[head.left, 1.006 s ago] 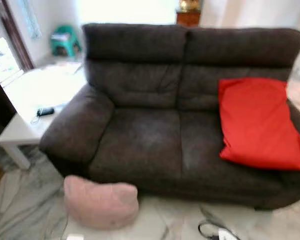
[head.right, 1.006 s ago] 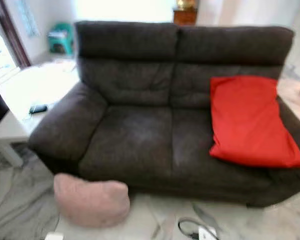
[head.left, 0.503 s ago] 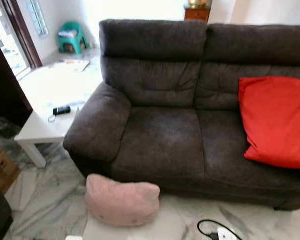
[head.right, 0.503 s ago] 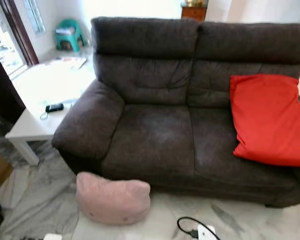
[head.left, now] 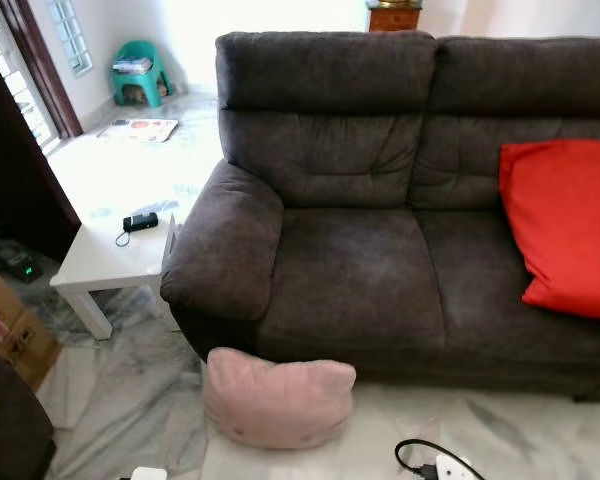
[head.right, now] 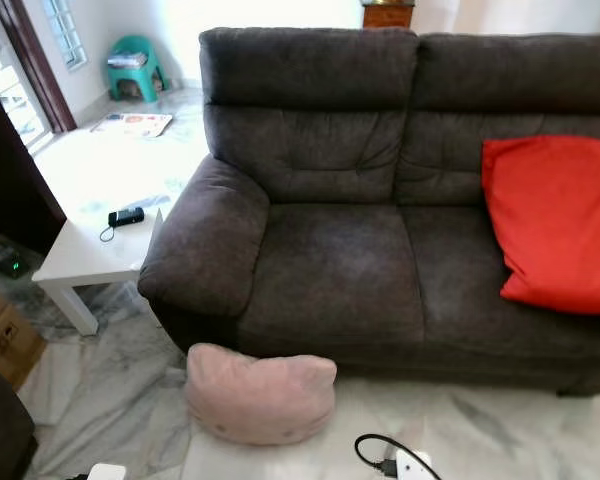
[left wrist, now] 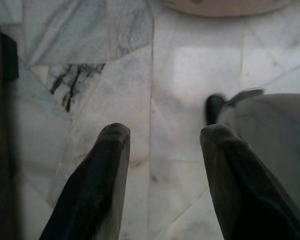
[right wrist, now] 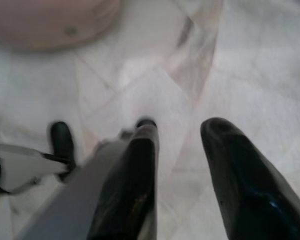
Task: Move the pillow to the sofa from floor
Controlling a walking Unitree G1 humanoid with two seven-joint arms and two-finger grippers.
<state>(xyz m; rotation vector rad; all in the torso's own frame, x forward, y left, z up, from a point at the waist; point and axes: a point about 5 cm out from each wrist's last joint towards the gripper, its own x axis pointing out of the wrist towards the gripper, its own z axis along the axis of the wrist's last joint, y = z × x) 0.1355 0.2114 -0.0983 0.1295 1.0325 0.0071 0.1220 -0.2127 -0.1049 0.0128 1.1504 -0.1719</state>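
Observation:
A pink pillow (head.left: 277, 400) lies on the marble floor against the front of the dark brown sofa (head.left: 360, 260), below its left armrest. A red cushion (head.left: 570, 225) leans on the sofa's right seat. My left gripper (left wrist: 162, 137) hangs open over bare marble, with an edge of the pink pillow (left wrist: 225, 6) ahead of its fingers. My right gripper (right wrist: 182, 132) is open too, above the floor, and the pink pillow (right wrist: 50, 22) lies a short way beyond it. Nothing is between either pair of fingers.
A low white table (head.left: 115, 262) with a black device (head.left: 140, 221) stands left of the sofa. Cardboard boxes (head.left: 10, 330) and a dark door frame are at the far left. A black cable and white piece on my right arm show at the front right. A green stool (head.left: 138, 72) is far back.
The camera has swung left and steadied: the sofa, pink pillow and red cushion all sit further right in the picture, and the boxes at the left have come into view.

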